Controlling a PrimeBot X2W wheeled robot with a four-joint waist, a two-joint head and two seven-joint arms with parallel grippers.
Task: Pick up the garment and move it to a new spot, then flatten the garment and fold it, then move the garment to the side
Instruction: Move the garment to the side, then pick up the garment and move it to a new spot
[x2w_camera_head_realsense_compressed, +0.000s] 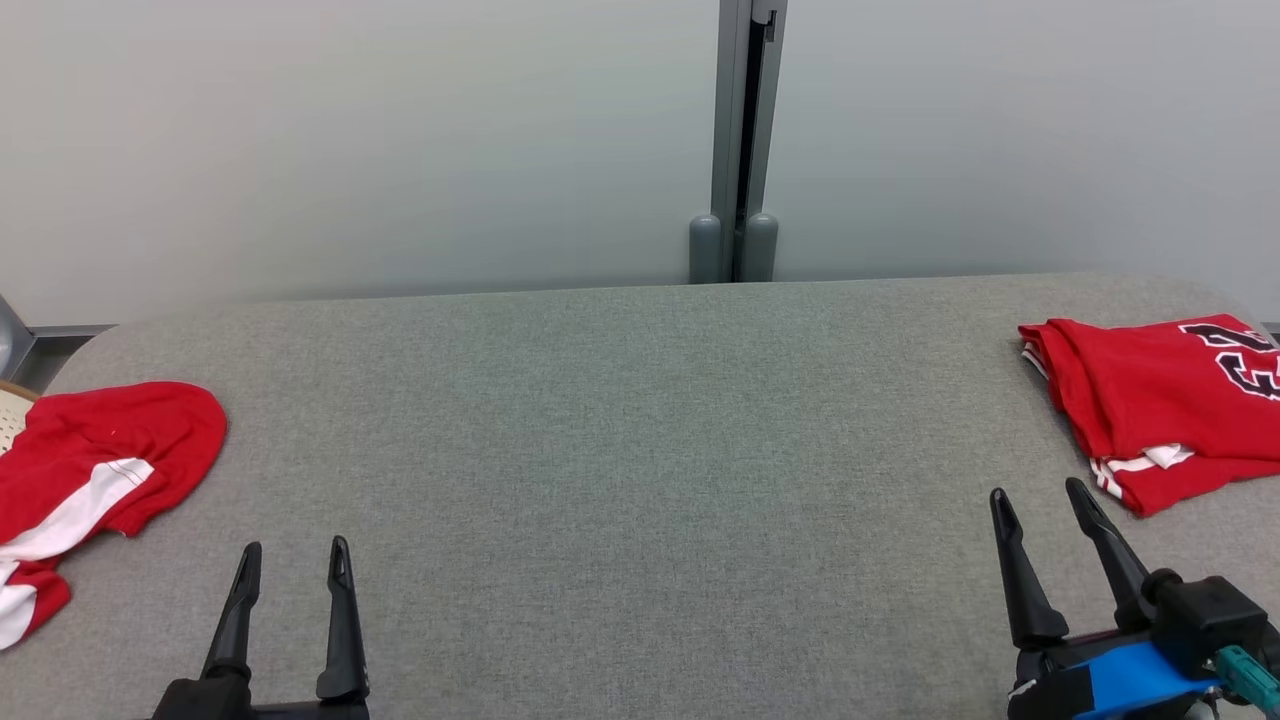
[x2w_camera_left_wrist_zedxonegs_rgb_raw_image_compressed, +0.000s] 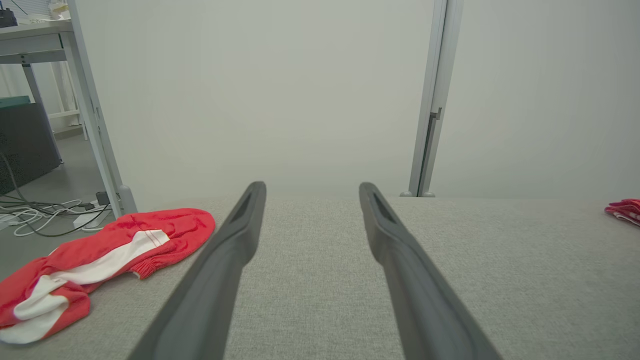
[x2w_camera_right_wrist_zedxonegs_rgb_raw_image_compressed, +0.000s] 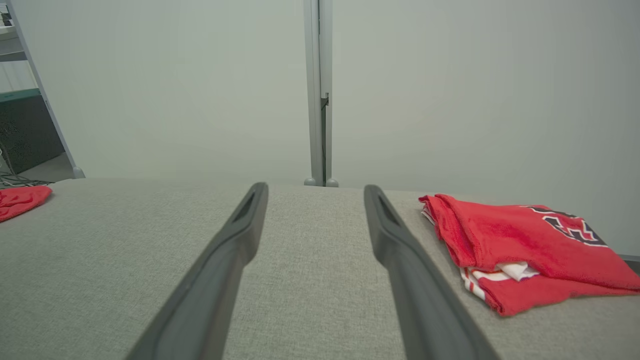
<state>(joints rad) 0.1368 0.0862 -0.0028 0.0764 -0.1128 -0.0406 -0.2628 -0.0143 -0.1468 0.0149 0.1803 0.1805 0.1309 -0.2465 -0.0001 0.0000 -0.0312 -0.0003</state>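
At the left end of the table lay a crumpled red-and-white garment, likely soft and limp, best pinched at an edge, while left gripper and right gripper stood wide open, empty.

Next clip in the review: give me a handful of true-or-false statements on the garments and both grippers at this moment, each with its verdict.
1. The left gripper has its jaws open and holds nothing. True.
2. The right gripper is clamped on the folded red garment. False: its jaws are open and clear of that garment, which lies on the grey table.
3. The crumpled red and white garment lies at the table's left end. True.
4. The two garments are stacked in the middle of the table. False: they lie apart, at opposite ends.
5. The folded red garment shows a black and white print on top. True.
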